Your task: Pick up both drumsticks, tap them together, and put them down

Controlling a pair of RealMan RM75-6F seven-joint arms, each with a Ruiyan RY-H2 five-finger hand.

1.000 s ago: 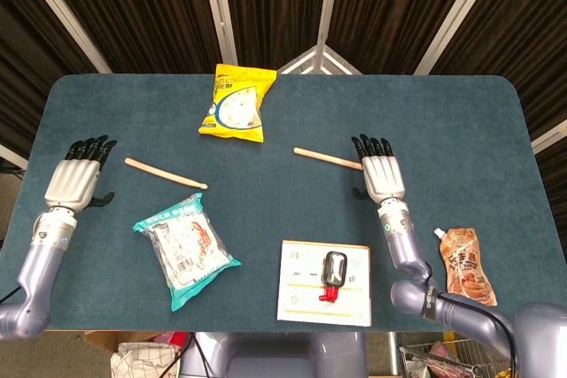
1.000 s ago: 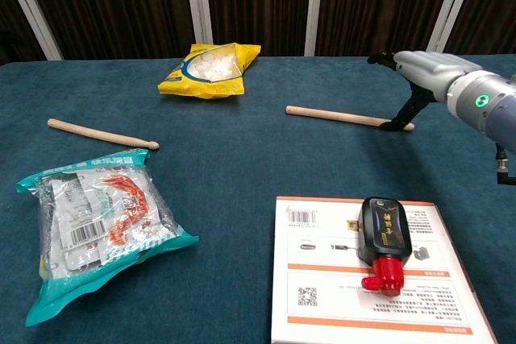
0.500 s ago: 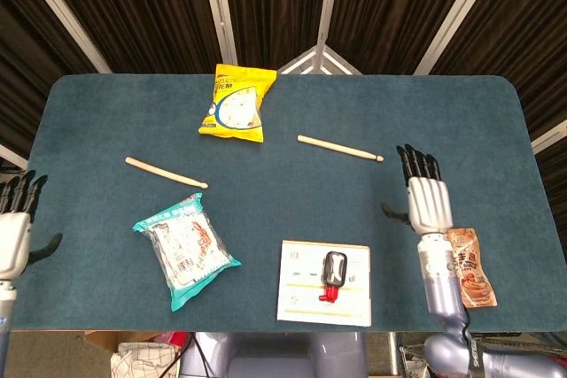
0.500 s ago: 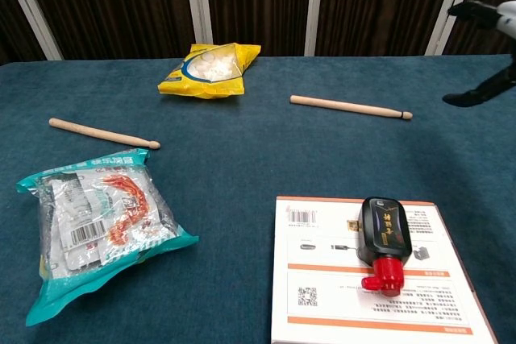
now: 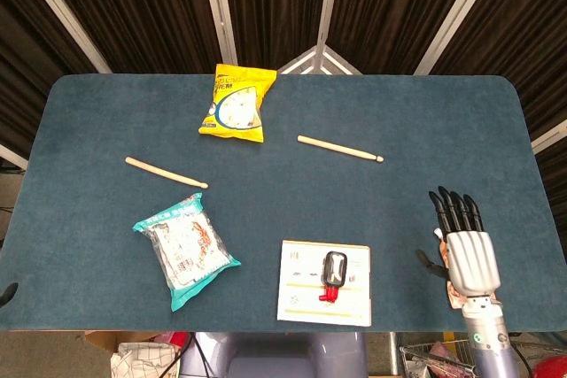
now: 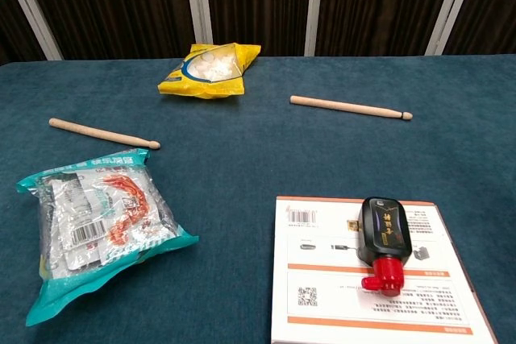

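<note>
Left stick (image 5: 166, 173): pale bare wood, slim and round, tapering to a small bead tip at its right end; lies flat on the left part of the table, just above the teal pack.
Right stick (image 5: 339, 148): same pale wood and taper, bead tip at the right; lies flat right of centre, well apart from the other stick.
Right hand (image 5: 464, 244): white palm, black fingers spread and straight, holding nothing; at the table's near right corner, far from both sticks.
Left hand: only a dark sliver at the head view's lower left edge, possibly a fingertip; I cannot tell how it stands.
Table (image 5: 425, 121): dark teal felt-like cloth, rounded corners.
Yellow bag (image 5: 236, 104): crinkly, puffed foil.
Teal pack (image 5: 184, 249): clear-fronted plastic, flat.
Card (image 5: 301, 285): white printed sheet, 1 black bottle (image 5: 334, 270) with a red cap lying on it.
</note>
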